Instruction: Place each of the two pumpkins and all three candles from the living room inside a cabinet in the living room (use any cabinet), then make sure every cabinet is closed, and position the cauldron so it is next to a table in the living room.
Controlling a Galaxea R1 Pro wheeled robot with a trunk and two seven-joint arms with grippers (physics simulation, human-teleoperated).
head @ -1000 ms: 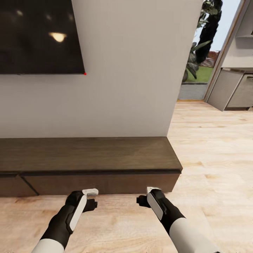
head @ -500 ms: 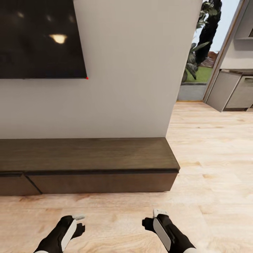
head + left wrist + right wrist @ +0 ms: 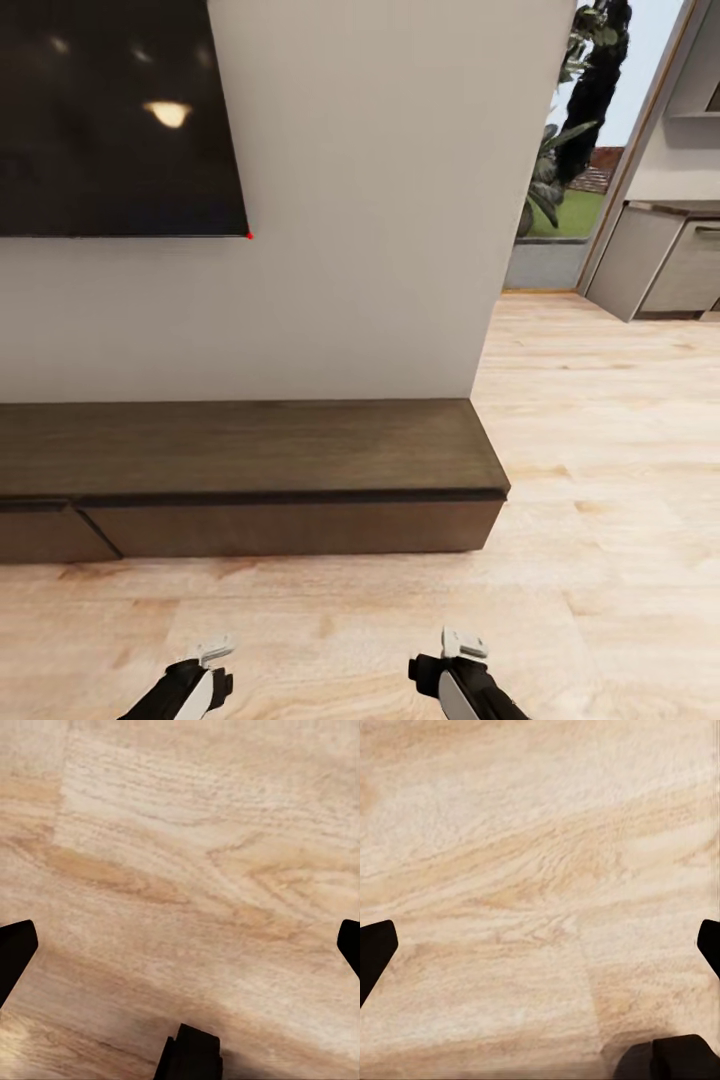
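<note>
I face the cabinet: rigid, handleless fronts (edges are the only purchase). Left pincer and right pincer spread, empty.

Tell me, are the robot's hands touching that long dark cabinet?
Apart. The head view shows bare wooden floor between the cabinet and both the left gripper and right gripper.

Dark brown cabinet, pale grained wood floor, seemingly black screen.
</note>
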